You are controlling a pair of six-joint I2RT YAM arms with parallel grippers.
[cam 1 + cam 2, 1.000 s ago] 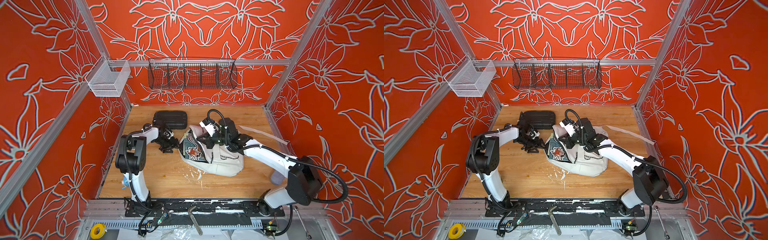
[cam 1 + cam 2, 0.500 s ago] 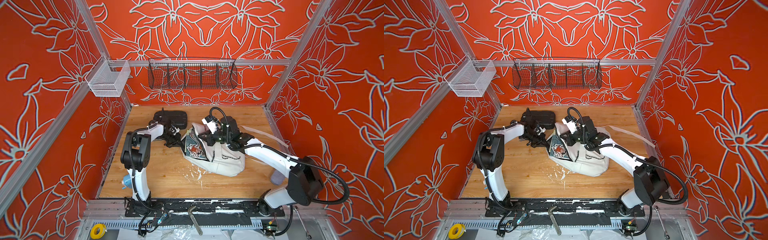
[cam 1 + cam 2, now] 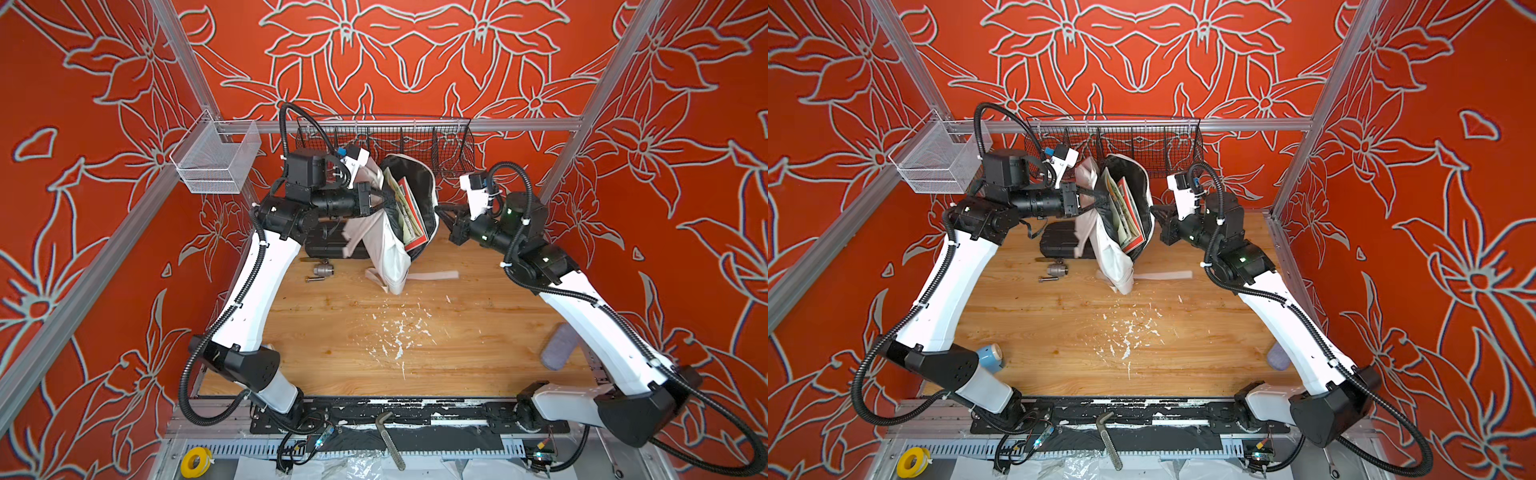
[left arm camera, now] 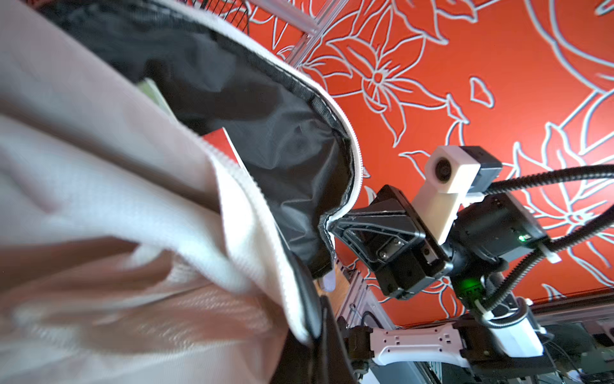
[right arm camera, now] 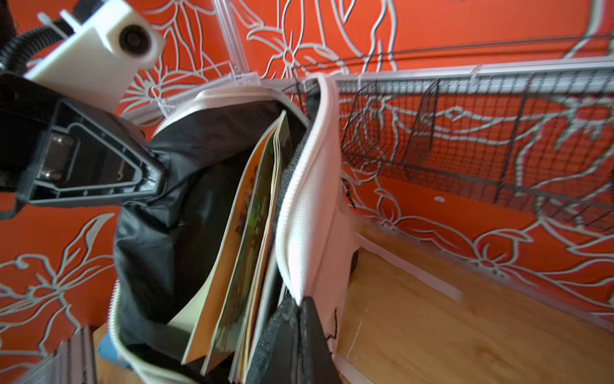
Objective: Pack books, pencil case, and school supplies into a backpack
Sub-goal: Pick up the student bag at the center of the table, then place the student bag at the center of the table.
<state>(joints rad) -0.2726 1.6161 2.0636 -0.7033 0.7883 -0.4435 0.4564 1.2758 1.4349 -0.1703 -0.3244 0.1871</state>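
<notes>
While the white fabric backpack is clamped at its rim by left pincer and right pincer, the flake-strewn wooden worktop is enclosed by orange floral walls.

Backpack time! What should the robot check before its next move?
1. Mouth of the backpack open: ok, spread wide.
2. left tool shut on one rim: ok.
3. right tool shut on the opposite rim: ok.
4. books inside: ok, standing in the main pocket.
5. pencil case packed: not ok, lying on the table.
6. pencil sharpener packed: not ok, also on the table.
</notes>
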